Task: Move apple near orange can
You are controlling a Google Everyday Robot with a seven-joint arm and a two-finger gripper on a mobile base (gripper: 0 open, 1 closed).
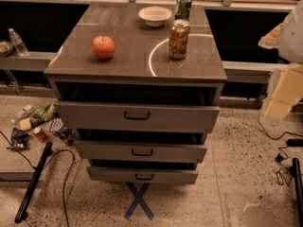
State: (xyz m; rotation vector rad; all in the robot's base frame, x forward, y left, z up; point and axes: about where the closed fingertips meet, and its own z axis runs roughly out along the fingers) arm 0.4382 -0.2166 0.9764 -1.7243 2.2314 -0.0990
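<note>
The orange-red apple [103,47] with a short dark stem sits on the left part of the grey cabinet top [137,60]. The orange can [179,39], orange-gold with a silver rim, stands upright on the right part of the top, about a can's height and a half from the apple. My gripper [284,93] shows as a pale cream shape at the right edge of the view. It hangs off the cabinet's right side, well above the top's level and far from both the apple and the can. It holds nothing that I can see.
A dark green can [183,6] and a white bowl [155,15] stand at the back of the top. Three drawers [137,116] stick out in front. Snack packets [40,122], a black pole [33,181] and cables lie on the floor.
</note>
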